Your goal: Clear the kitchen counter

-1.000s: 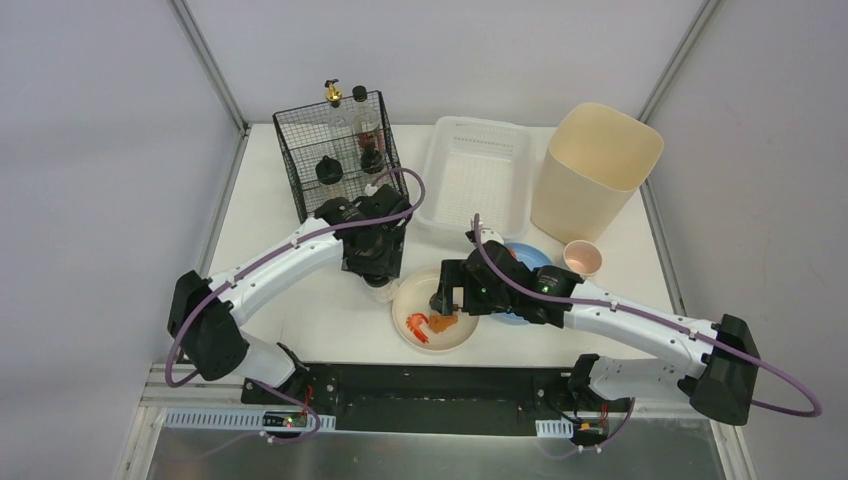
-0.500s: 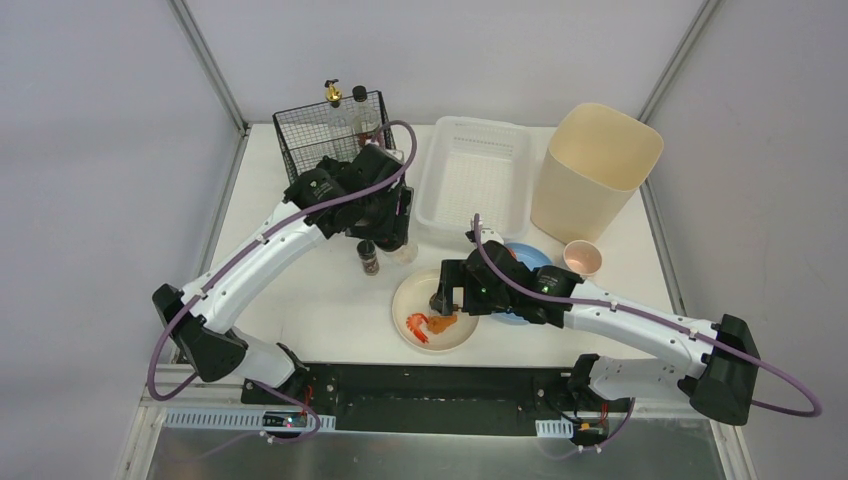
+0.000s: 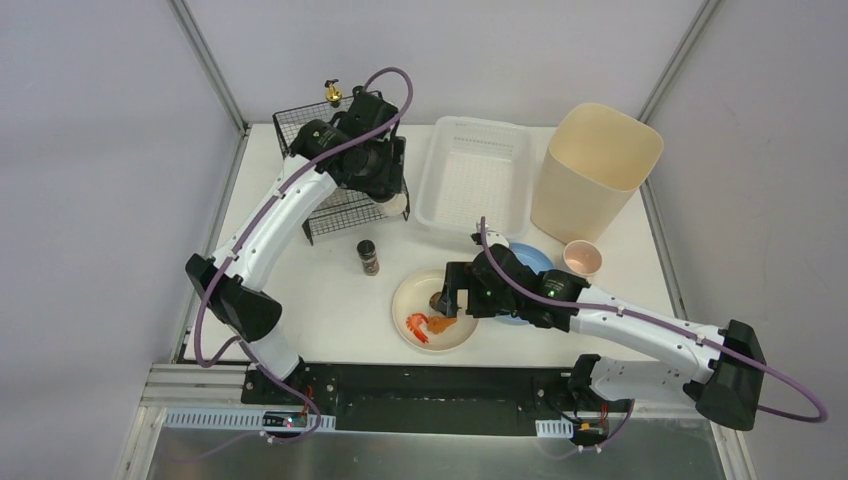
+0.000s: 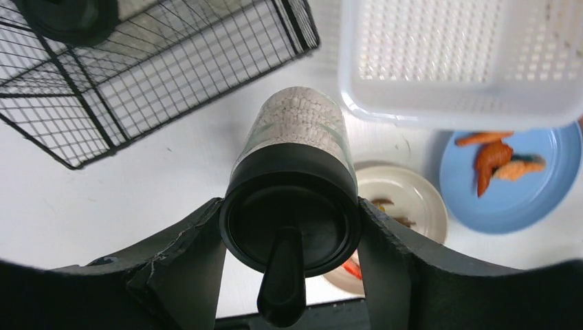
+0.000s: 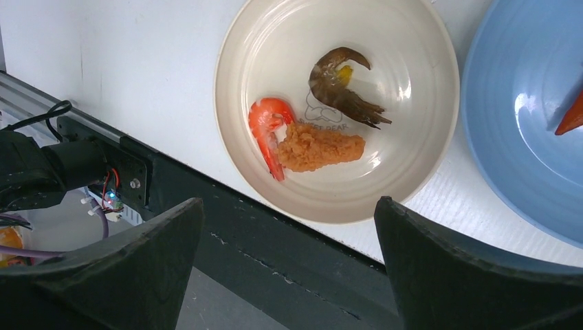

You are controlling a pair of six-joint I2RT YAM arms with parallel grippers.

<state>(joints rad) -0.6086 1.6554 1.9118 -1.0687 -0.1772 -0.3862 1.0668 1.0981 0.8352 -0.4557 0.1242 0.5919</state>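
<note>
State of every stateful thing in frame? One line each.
left gripper: shut on black-lidded jar
right gripper: open, above cream bowl
cream bowl: holds shrimp
small shaker: upright on kitchen counter, ungripped
wire basket: holds bottles
white basket: empty
blue plate: holds food scraps

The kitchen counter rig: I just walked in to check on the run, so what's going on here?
The left gripper is shut on a black-capped shaker, held off the kitchen counter next to the black wire basket. The right gripper hangs open above the cream plate with a shrimp and other food on it, touching nothing. A small dark spice jar stands alone on the counter, and a blue plate sits beside the cream one.
</note>
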